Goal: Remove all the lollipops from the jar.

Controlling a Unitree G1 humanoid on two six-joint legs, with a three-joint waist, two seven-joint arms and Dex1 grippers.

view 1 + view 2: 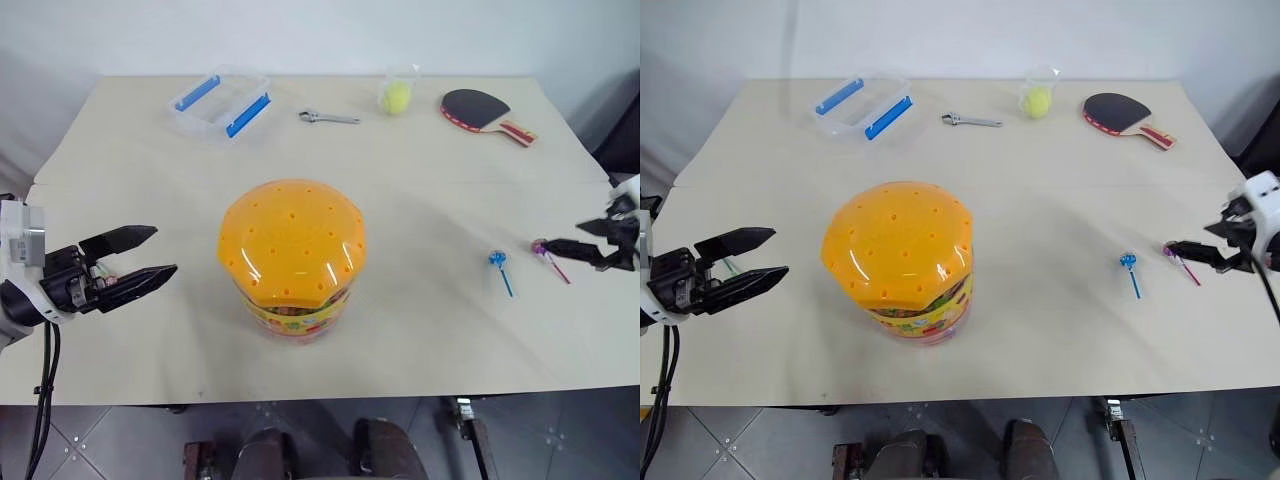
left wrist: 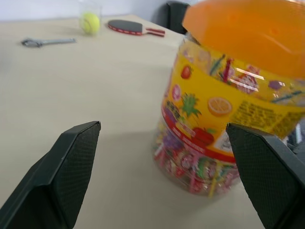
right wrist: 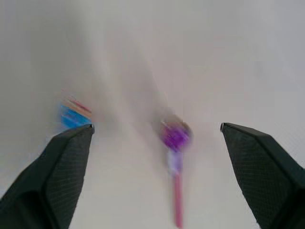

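Head views
Table (image 1: 420, 330): beige top; the task's things and several others lie on it.
Jar (image 1: 292, 256): upright near the table's middle, toward the front edge; domed orange lid with small holes is on; colourful label band below the lid.
Blue-stick lollipop (image 1: 499, 267): flat on the table, well to the right of the jar, outside it.
Red-stick lollipop (image 1: 550, 257): flat on the table just right of the blue-stick one, head right at the tips of my right pincer; whether they touch, I cannot tell.
My left pincer (image 1: 150, 254): left of the jar, apart from it, pointing toward it; fingers spread wide, nothing between them.
My right pincer (image 1: 1175, 250): at the table's right edge, pointing left; fingers parted, gripping nothing.
Far edge: clear box with blue clips (image 1: 222, 101), wrench (image 1: 328, 118), small clear cup (image 1: 401, 80) with a yellow-green ball (image 1: 396, 97) in it, table tennis paddle (image 1: 484, 113).

Left wrist view
Left fingers (image 2: 71, 162): wide apart, empty.
Jar: ahead between them, label printed with fruit; wrapped candies visible through the clear lower wall.

Right wrist view
Right fingers (image 3: 66, 157): wide apart, empty.
Red-stick lollipop: on the table between them, purple-pink head away from me, touched by neither.
Blue-stick lollipop: blurred, beside one fingertip.
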